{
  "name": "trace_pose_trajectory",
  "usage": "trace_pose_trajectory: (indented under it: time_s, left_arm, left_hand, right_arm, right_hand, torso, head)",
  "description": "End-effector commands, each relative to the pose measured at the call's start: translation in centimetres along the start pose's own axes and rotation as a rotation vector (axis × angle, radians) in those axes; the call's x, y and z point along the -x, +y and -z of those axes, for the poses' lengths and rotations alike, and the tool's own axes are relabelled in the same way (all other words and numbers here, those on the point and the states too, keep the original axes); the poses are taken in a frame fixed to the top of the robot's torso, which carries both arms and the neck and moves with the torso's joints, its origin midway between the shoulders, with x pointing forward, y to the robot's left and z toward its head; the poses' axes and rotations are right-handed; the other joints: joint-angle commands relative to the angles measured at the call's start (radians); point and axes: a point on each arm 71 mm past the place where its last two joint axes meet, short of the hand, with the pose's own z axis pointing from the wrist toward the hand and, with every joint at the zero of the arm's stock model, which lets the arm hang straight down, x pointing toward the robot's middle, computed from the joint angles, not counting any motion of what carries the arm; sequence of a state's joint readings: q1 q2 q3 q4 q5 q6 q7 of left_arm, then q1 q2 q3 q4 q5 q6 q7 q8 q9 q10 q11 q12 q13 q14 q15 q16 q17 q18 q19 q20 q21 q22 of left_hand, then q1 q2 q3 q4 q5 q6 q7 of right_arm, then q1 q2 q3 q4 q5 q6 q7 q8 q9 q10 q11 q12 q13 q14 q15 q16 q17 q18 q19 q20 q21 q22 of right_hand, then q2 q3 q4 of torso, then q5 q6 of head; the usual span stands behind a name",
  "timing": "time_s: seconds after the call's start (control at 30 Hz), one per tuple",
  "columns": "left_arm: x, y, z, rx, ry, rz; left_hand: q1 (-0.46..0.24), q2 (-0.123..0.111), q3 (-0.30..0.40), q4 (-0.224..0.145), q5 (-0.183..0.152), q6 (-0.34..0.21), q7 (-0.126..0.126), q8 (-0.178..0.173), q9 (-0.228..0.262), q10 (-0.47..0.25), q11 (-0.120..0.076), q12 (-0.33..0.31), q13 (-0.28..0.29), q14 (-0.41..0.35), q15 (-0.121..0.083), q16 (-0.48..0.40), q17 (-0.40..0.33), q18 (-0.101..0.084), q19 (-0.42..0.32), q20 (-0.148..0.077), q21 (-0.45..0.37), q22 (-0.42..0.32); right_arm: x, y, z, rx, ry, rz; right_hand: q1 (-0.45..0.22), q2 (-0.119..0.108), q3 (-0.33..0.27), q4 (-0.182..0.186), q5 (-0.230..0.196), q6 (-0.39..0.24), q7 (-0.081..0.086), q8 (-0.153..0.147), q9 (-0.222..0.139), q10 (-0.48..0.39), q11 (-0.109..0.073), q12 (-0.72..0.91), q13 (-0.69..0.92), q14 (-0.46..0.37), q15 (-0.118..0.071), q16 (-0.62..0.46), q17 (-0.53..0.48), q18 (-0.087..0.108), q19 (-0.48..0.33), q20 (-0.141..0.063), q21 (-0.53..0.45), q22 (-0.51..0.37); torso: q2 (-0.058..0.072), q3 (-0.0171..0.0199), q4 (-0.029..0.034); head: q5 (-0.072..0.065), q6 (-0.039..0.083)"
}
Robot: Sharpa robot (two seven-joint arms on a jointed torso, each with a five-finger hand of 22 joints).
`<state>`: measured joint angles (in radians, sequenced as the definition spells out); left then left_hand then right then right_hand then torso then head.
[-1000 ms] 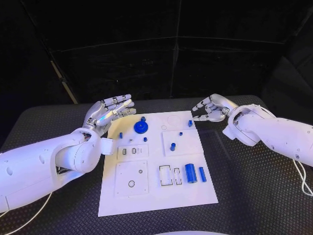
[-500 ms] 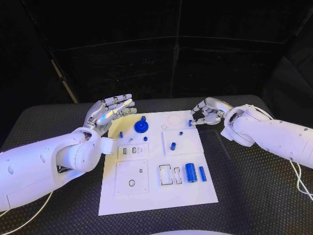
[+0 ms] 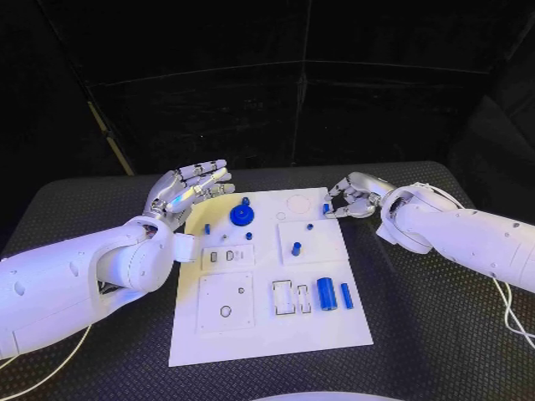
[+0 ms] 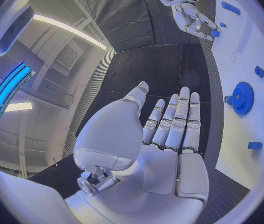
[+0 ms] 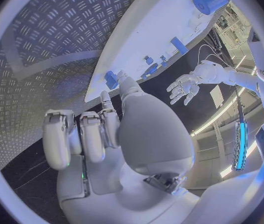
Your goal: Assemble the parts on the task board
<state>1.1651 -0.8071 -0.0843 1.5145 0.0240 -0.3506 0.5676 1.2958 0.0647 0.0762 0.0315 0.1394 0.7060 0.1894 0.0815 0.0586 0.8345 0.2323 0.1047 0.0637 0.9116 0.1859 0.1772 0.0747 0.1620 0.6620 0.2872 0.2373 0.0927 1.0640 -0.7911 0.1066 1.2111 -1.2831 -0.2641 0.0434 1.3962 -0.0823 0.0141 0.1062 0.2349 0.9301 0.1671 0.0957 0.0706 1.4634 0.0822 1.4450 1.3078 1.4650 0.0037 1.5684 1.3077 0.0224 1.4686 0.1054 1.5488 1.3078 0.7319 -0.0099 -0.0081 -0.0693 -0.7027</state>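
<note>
The task board (image 3: 272, 330) lies flat in the middle of the black tabletop (image 3: 436, 334). The left hand (image 3: 191, 188) hovers beside the board's far left corner, palm sideways, fingers spread, holding nothing. The right hand (image 3: 351, 196) sits at the board's far right edge with its fingers curled; thumb and fingertip close around a small blue peg (image 3: 325, 209) there, though actual contact cannot be confirmed. A blue gear (image 3: 242, 218) stands near the far left. Two blue cylinders (image 3: 334, 295) lie side by side at the near right.
</note>
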Motion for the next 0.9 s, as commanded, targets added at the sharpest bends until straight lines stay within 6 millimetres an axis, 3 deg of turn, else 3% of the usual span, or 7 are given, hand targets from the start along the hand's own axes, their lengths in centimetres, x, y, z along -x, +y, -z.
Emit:
trace_pose_trajectory:
  time_s: [0.03,0.5,0.9]
  left_arm:
    - [-0.15,-0.12,-0.04,-0.007,0.015,0.003]
    - [-0.08,-0.1,-0.04,-0.006,0.014,0.003]
    - [-0.01,-0.1,-0.04,-0.005,0.013,0.002]
  left_hand:
    - [-0.003,0.006,0.002,-0.006,0.001,0.0,0.096,-0.005,0.0,-0.003,0.004,-0.006,-0.001,0.003,0.007,-0.004,-0.001,0.004,-0.005,0.002,-0.003,-0.001]
    - [-0.003,0.006,0.002,-0.006,0.001,0.0,0.096,-0.005,0.0,-0.003,0.004,-0.006,-0.001,0.003,0.007,-0.005,-0.001,0.005,-0.005,0.002,-0.003,-0.001]
    - [-0.003,0.006,0.002,-0.006,0.001,0.0,0.096,-0.005,0.0,-0.003,0.004,-0.006,-0.001,0.003,0.007,-0.005,-0.001,0.005,-0.005,0.002,-0.003,-0.001]
  right_arm:
    - [-0.11,0.12,-0.13,0.0,0.003,0.007]
    - [-0.49,0.24,-0.44,0.0,-0.017,0.004]
    - [-0.67,0.23,-0.53,-0.004,-0.013,0.003]
  right_hand:
    - [-0.003,0.009,-0.003,0.003,-0.005,0.012,-0.002,0.006,0.002,0.007,-0.002,0.005,0.127,0.106,0.004,0.002,0.263,-0.013,0.085,0.006,0.005,0.217]
    - [0.019,0.059,0.028,-0.007,-0.037,0.051,-0.01,0.028,0.003,0.02,-0.01,0.016,0.141,0.106,-0.003,0.002,0.263,-0.015,0.087,0.001,0.009,0.226]
    - [0.029,0.071,0.043,-0.015,-0.039,0.07,-0.016,0.036,0.003,0.021,-0.015,0.016,0.143,0.106,-0.006,0.002,0.263,-0.015,0.088,-0.002,0.01,0.229]
  torso:
    - [0.0,-0.0005,0.0006]
    - [0.0,0.0002,0.0001]
    - [0.0,0.0004,0.0007]
  head:
    - [-0.001,-0.002]
    - [0.001,-0.006]
    - [-0.002,-0.01]
